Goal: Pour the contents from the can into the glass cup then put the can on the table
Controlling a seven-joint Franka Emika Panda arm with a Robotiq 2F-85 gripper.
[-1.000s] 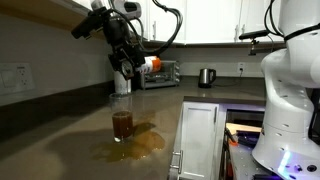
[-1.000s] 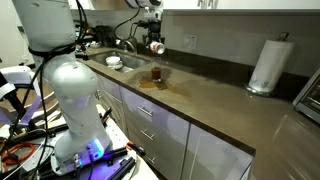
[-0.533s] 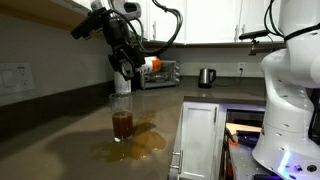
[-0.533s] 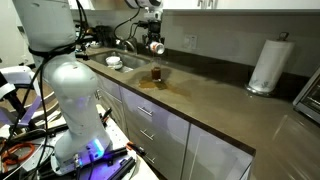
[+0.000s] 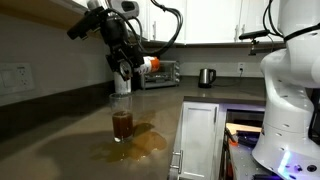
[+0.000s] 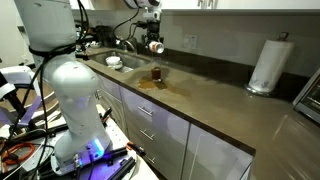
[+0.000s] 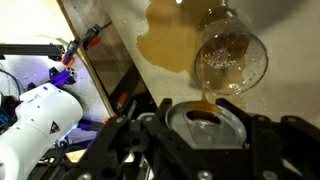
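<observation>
Liquid point(image 7: 207, 101) is running in a thin brown stream from the can point(image 7: 205, 120) into the glass point(image 7: 231, 58), as the wrist view shows. The gripper point(image 7: 206, 128) is clamping the can from both sides, its dark fingers point(image 7: 150, 138) pressing on the can's wall, and the lid is facing the camera. The can is hanging tipped just above the glass, its pouring edge near the glass's rim but apart from it. In both exterior views the gripper point(image 5: 122, 74) point(image 6: 151, 41) is reaching down from above the glass point(image 5: 122, 121) point(image 6: 157, 74). In an exterior view the can point(image 6: 155, 46) is showing as a white and orange shape right over the glass. The glass is standing upright on the table point(image 5: 60, 130) point(image 6: 222, 112), with brown drink filling its lower part. A brown puddle point(image 5: 138, 146) point(image 7: 168, 42) is lying on the table around and beside the glass's base. A kettle point(image 5: 206, 77) is standing well behind the glass, and a towel roll point(image 6: 266, 65) is standing far along the table from the glass.
</observation>
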